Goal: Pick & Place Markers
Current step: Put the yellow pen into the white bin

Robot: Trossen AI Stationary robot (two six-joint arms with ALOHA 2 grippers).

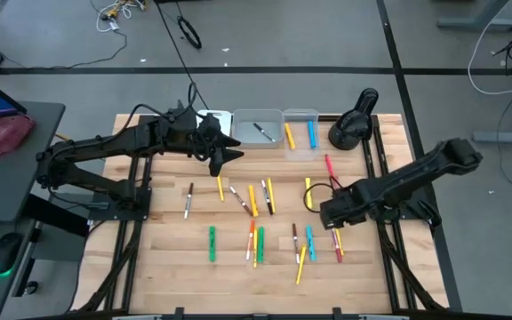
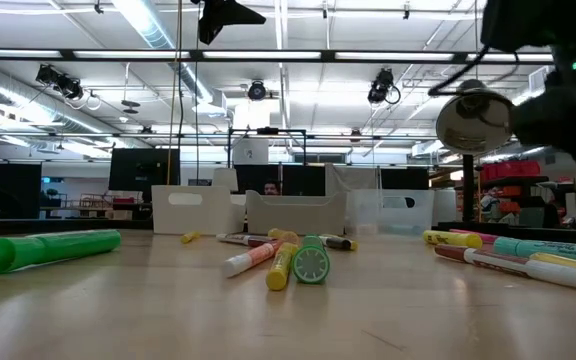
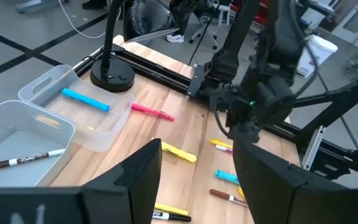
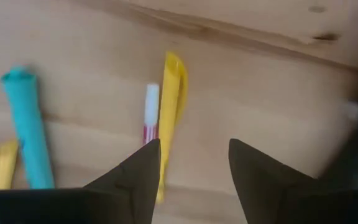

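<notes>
Several markers lie flat on the wooden table [image 1: 167, 267]: a green one [image 1: 212, 243], and yellow, orange, red and teal ones in the middle and at the right. My right gripper [image 1: 333, 222] is open, low over a yellow marker [image 4: 171, 106], a red-and-white marker [image 4: 150, 112] and a teal marker [image 4: 27, 124]. Its fingers [image 4: 140, 174] stand over the yellow marker's end, and I cannot tell whether they touch it. My left gripper [image 1: 227, 156] is open and empty, raised over the table near the bins; it also shows in its own wrist view [image 3: 197, 180].
Three small bins stand in a row at the table's far edge: a white one [image 1: 216, 120], a clear one [image 1: 274, 120] with a dark marker in it, and a clear one [image 1: 300, 147] with a yellow and a blue marker. A black lamp-like object [image 1: 354, 124] stands to their right.
</notes>
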